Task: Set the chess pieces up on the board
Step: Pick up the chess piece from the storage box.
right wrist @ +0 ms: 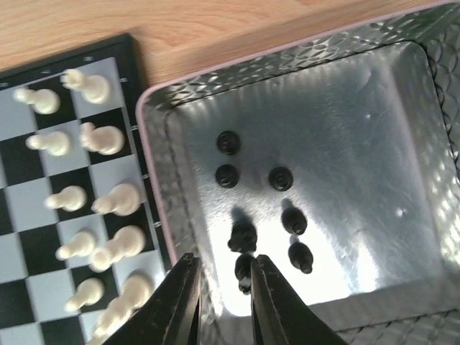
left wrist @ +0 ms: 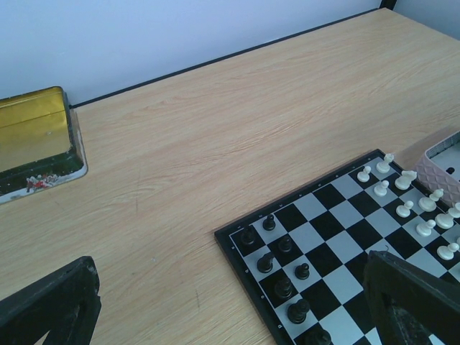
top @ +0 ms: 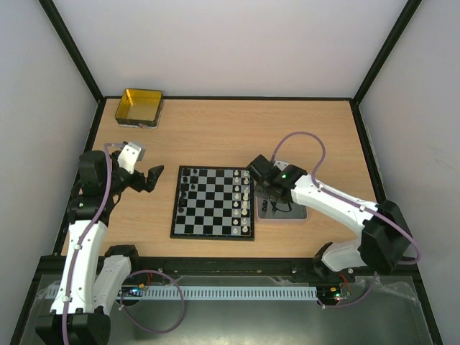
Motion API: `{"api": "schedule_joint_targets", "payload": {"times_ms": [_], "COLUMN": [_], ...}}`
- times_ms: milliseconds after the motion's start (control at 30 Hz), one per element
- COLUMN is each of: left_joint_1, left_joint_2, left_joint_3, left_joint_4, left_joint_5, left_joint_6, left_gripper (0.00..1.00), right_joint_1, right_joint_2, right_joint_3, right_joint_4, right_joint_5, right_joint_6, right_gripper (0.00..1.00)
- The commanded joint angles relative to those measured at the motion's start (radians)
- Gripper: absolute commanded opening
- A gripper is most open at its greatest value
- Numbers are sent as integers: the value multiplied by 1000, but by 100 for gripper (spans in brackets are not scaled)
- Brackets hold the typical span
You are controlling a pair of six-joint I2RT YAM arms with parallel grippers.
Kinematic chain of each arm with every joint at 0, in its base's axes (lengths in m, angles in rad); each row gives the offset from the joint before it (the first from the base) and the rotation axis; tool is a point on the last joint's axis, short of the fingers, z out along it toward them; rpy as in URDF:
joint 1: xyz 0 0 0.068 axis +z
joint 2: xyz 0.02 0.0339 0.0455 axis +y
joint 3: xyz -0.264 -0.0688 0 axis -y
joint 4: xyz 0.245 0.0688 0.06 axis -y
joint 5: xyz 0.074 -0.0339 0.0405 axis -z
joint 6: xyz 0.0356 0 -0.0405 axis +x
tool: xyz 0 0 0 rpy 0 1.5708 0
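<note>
From above, the board lies mid-surface, with white pieces on its right and black pieces on its left. The left gripper hovers beside it.

Left wrist: its jaws gape wide, empty.

Right wrist: the right gripper, narrowed, is still well above a black piece in the tray, likely to fetch it. No piece is pinched.

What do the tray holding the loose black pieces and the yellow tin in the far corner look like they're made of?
The tray looks like thin sheet metal. Its floor is bright and mirror-like, its walls carry an embossed diamond pattern, and its rim is pinkish. The tin looks like metal too, with a glossy gold inside that reflects light. I cannot tell what its coating is.
</note>
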Motion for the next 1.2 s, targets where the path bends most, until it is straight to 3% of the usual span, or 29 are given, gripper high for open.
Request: {"api": "schedule_joint_targets", "payload": {"times_ms": [0,467,1167], "left_joint_1": [6,6,6], "left_joint_2": [2,12,16], "left_joint_3": [-1,-2,-1], "left_joint_4": [-11,-12,-14], "left_joint_5": [23,28,38], "left_joint_6": [7,9,12], "left_gripper": [99,99,99], "right_joint_1": [-77,-179,-236], "right_joint_2": [40,183,132], "right_joint_3": [-38,-15,-111], "right_joint_4": [66,192,210], "right_joint_5": [-27,-91,-96], "right_joint_6": [-82,-164,-172], "right_gripper": [20,20,18]}}
